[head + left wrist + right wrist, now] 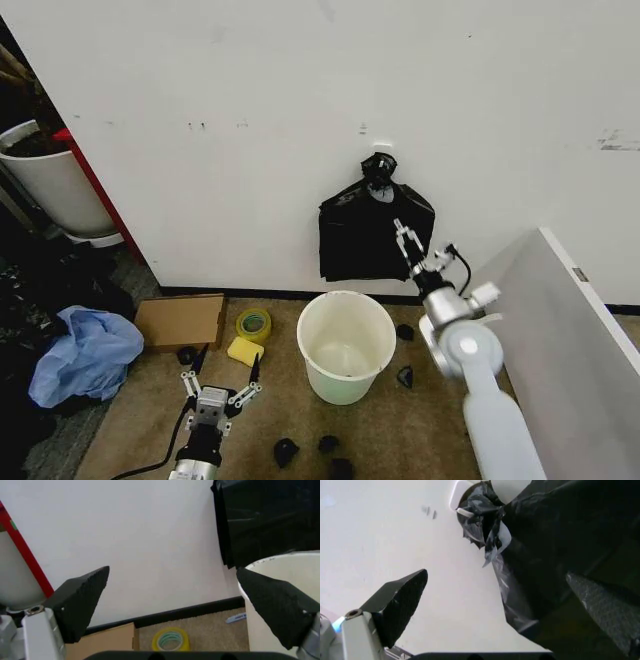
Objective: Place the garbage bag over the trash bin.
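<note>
The trash bin, a small white bucket, stands open-mouthed on the carpet by the wall; its rim also appears in the left wrist view. Above it a flat black bag bundle with a knotted top hangs from a wall hook. My right gripper is raised in front of the bundle's lower right side and is open, with the bundle between and beyond its fingers. My left gripper is low, left of the bin, and open with nothing in it.
A tape roll, a yellow sponge and a cardboard box lie left of the bin. Further left are a light blue plastic heap and a white planter. A grey panel stands at the right. Small black pieces dot the carpet.
</note>
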{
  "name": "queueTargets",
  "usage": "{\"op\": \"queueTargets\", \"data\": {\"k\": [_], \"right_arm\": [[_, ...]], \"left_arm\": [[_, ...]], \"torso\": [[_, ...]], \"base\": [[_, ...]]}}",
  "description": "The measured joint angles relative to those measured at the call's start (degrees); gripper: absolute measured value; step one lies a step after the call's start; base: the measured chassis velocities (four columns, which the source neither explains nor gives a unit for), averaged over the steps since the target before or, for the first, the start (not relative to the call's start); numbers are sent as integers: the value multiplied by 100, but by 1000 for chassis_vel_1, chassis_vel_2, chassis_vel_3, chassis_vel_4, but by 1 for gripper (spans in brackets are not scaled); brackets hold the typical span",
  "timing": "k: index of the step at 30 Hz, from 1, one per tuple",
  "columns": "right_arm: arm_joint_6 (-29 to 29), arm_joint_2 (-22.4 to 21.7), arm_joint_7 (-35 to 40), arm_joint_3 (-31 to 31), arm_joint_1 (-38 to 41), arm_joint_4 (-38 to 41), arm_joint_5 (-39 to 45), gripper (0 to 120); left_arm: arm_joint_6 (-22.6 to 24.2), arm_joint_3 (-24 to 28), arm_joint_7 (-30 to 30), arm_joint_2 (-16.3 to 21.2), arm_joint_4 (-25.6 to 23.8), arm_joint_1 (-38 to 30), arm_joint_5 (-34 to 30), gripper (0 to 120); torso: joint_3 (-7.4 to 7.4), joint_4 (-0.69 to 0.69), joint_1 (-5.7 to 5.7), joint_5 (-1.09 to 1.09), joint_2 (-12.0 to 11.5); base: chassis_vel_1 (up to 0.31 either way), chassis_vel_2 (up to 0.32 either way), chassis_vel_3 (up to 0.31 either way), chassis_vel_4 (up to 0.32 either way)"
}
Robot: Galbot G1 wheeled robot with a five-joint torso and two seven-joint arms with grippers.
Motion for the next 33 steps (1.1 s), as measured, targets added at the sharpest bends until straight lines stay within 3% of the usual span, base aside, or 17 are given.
{"op": "queueTargets", "data": {"k": [8,33], "right_arm": [[-34,180,-16,-87,476,-397,-29,95],[136,276,-54,-139,999,-864,-462,3]], "left_arm": [[-33,29,14,-169,-42,87,119,100],[-101,115,-14,-281,-193,263,389,100]], "torso": [[0,0,0,0,0],[-1,0,-1,1,0]], "base": [[0,0,0,0],[0,0,0,0]]}}
